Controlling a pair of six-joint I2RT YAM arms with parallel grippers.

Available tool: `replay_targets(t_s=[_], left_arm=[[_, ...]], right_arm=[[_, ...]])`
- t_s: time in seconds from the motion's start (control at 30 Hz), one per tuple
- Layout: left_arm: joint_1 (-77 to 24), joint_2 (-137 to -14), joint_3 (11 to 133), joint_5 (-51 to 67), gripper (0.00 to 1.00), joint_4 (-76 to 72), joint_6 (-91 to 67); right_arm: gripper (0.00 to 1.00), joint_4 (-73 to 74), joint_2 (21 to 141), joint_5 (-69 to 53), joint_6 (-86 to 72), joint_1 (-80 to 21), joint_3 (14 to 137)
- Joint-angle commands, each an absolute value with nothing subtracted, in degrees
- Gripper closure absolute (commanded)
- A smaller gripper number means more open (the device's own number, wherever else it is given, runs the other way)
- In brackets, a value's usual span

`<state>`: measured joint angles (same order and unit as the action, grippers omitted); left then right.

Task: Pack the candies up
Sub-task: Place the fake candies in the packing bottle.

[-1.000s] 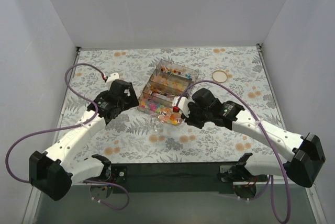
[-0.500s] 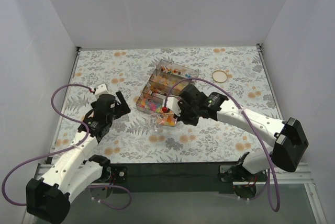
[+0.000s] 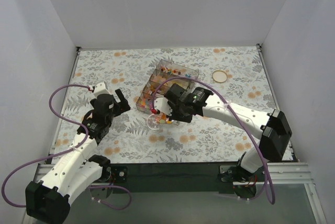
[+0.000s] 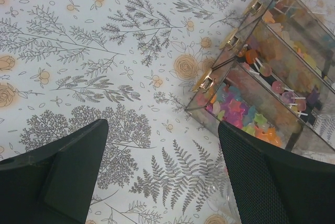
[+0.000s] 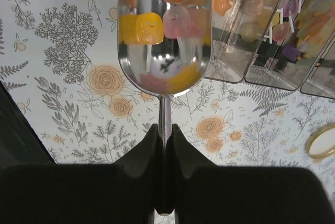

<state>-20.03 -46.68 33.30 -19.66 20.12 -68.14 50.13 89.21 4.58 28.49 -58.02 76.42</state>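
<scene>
My right gripper (image 5: 164,135) is shut on the thin handle of a metal scoop (image 5: 165,72). The scoop's bowl holds several candies (image 5: 157,25), yellow, orange, pink and pale green. In the top view this gripper (image 3: 168,110) holds the scoop (image 3: 156,110) at the near left corner of a clear compartment box (image 3: 180,72), above a crinkly clear plastic piece (image 3: 155,123). The box (image 4: 246,41) holds more candies (image 4: 235,103). My left gripper (image 4: 162,166) stands open over bare cloth, left of the box, with nothing between its fingers (image 4: 272,177); it also shows in the top view (image 3: 121,102).
A pale ring (image 3: 220,76) lies at the back right of the flowered tablecloth, also in the right wrist view (image 5: 322,140). White walls close the table on three sides. The clear plastic (image 4: 230,192) lies close to my left gripper's right finger.
My left arm has drawn back from the box, toward the left and the near edge. My right gripper has carried the scoop left along the box's near side.
</scene>
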Motion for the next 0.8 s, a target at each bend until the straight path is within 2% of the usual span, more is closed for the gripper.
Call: replay_targets(t_s=[0.0,0.4,0.77], left_arm=[[-19.78,-45.62,32.96,-20.92,0.14,18.72,-67.24],[-21.00,-45.61,32.78,-21.18,0.15,18.37,-66.53],[-21.80,-46.41,32.61,-20.48,0.15,17.93,-66.18]], right_arm=[[0.99,55.45,90.87,8.96,29.27,-59.94,80.42],[0.99,62.57,97.82,21.26,27.33,-67.41,88.50],[0.99,64.42,96.24,26.28,26.54,-70.05,90.70]])
